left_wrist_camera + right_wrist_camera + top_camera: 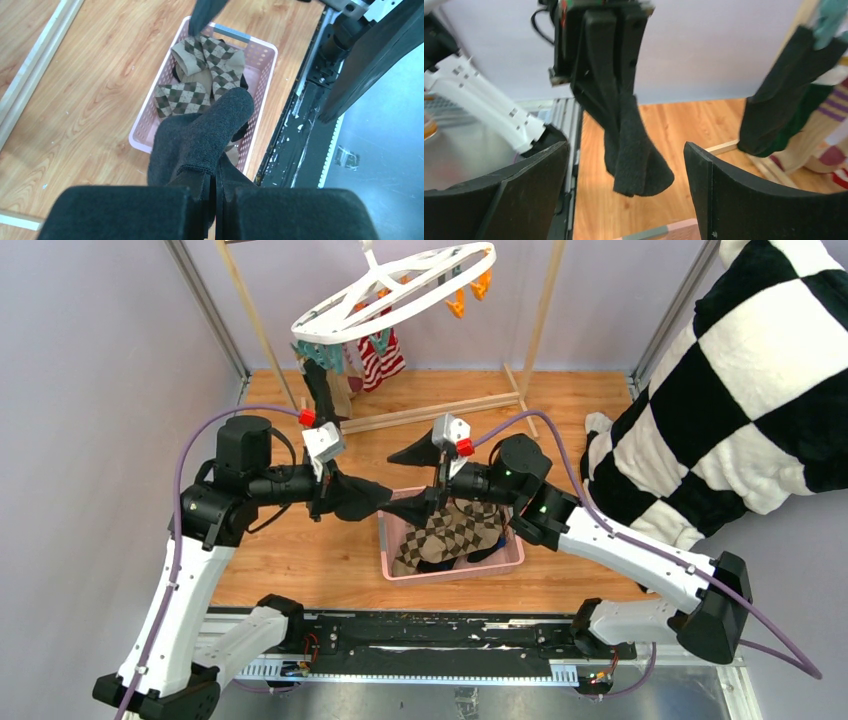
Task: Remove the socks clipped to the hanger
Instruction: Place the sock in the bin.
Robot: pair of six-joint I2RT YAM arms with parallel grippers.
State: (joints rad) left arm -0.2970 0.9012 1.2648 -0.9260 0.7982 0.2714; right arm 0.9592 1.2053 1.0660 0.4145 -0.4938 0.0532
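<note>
— What's the left gripper [333, 496] got?

— Its fingers are clamped together on one end of a charcoal sock [200, 135]. The rest of the sock hangs free of the table [290, 560], its loose end at the left side of the pink basket [512, 558].

— And the hanger [400, 290]?

— Far side, a bit left of middle, hung inside the wooden frame [440, 412]. The white ring is tilted, its left end lower. A dark sock [322, 390] dangles from the teal clips [320, 355] at that low end. A red-and-white striped sock [382, 358] hangs just to its right. The right wrist view shows something dark green [806, 112] behind the dark one, though I can't make out which clip holds it. The orange clips [456, 306] on the right part of the ring look bare.

— What about the right gripper [398, 483]?

— Its jaws are spread wide with nothing held. It faces left, towards the held sock, which sits level with the gap between its fingers [524, 195]. I can't tell whether they touch the sock.

— What's in the basket?

— Brown argyle socks [455, 530], heaped up, with something dark under them. The basket sits near the middle of the table, right under the right gripper.

— And on the right?

— A big black-and-white checkered cloth [740, 390], spilling over the table's right edge.
</note>
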